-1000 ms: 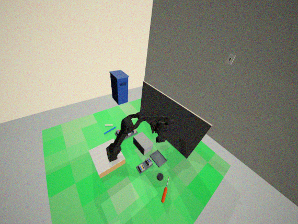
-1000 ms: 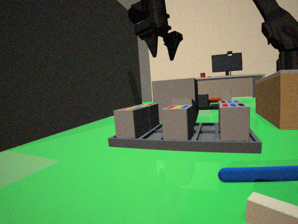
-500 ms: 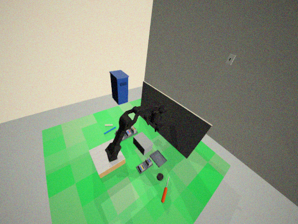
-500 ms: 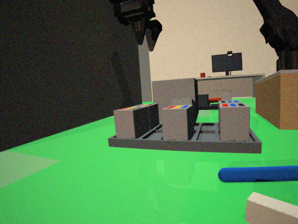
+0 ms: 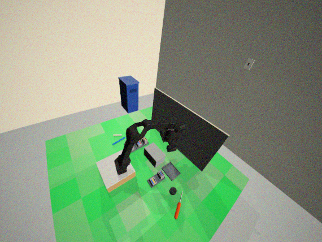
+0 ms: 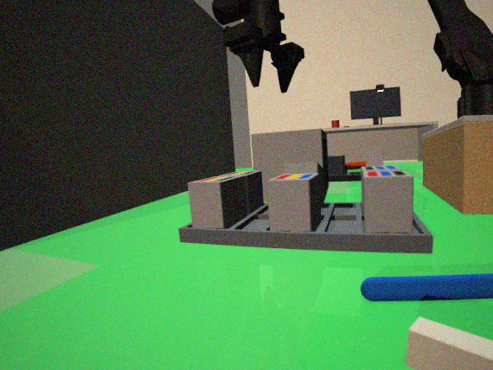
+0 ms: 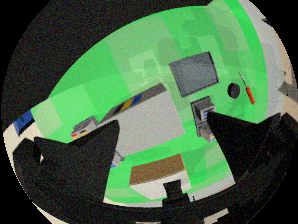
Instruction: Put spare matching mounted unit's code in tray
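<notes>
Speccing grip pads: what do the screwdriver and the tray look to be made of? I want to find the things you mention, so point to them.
Screwdriver (image 5: 177, 210) (image 7: 250, 95): probably a plastic handle, evenly orange-red; the thin grey shaft looks like metal. Tray (image 5: 170, 171) (image 7: 194, 74): dark grey, plastic or painted metal; its flat, even colour doesn't settle which.

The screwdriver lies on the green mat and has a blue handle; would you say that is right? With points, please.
Not quite: the screwdriver (image 5: 177, 210) (image 6: 355, 164) (image 7: 249, 93) does lie on the green mat (image 5: 68, 192) (image 6: 216, 303) (image 7: 90, 65), but its handle is orange-red, as the top view shows.
</notes>
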`<state>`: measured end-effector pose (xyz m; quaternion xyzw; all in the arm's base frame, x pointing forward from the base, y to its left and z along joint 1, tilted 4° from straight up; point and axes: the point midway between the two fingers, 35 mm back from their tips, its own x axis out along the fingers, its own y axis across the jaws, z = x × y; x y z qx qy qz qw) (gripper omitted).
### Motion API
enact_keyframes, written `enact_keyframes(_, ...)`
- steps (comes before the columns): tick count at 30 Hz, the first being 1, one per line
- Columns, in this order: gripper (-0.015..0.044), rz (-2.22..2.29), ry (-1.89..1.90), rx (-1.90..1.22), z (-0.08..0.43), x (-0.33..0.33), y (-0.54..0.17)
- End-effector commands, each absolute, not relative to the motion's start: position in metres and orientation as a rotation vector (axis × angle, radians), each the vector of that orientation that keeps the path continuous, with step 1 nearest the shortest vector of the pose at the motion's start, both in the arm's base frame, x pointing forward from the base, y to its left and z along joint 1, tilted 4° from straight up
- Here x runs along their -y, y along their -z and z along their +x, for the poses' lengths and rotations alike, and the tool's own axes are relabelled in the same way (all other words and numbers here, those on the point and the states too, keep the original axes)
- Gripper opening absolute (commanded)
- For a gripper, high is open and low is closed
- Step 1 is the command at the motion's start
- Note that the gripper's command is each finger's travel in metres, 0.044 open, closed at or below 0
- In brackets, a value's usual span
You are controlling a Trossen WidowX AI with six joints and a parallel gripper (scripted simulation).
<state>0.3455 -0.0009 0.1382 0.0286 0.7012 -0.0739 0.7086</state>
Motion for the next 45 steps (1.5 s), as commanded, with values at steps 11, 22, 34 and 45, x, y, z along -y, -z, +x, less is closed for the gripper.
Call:
enact_keyframes(11, 0.0440, 0.998, 1.107, -1.243, 0.191, 0.146, -0.099)
enact_keyframes(22, 0.0309, 1.037, 1.147, -1.219, 0.184, 0.150, -0.066)
enact_keyframes(34, 0.0300, 1.037, 1.147, -1.219, 0.182, 0.151, -0.054)
enact_keyframes(45, 0.0300, 1.037, 1.148, -1.219, 0.184, 0.154, -0.036)
